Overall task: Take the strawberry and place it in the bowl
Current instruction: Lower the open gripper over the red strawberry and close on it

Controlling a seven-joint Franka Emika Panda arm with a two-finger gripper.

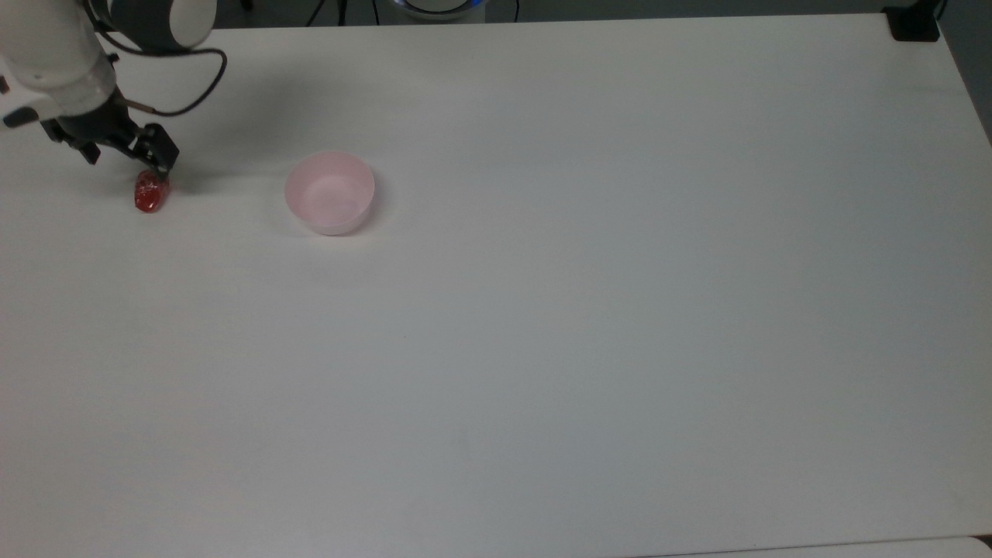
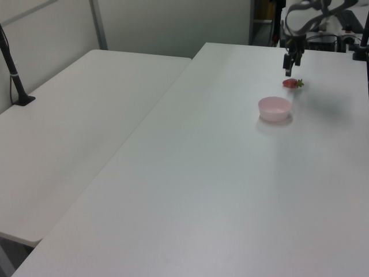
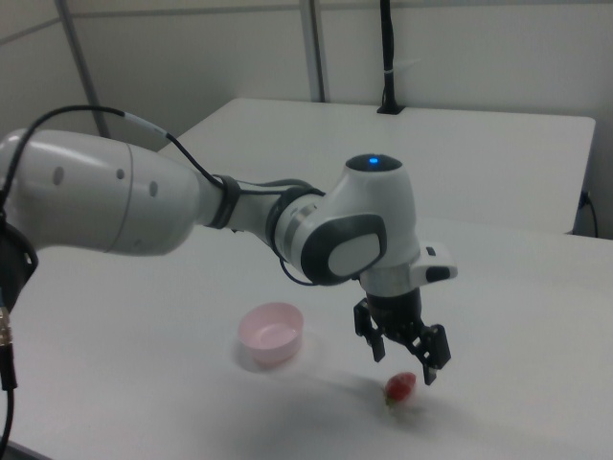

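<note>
A glossy red strawberry [image 1: 149, 194] with a dark green stem, to the top view's left of a plain pale pink bowl [image 1: 329, 192]. Both sit on a white table [image 1: 589, 310] (no pattern). Above the strawberry, a black gripper [image 3: 405, 365] on a white and grey arm [image 3: 192, 206] bearing a blue light.

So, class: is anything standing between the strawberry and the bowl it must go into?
Nothing visible does. Bare white table lies between the strawberry and the bowl; the gripper hovers just above the strawberry.
</note>
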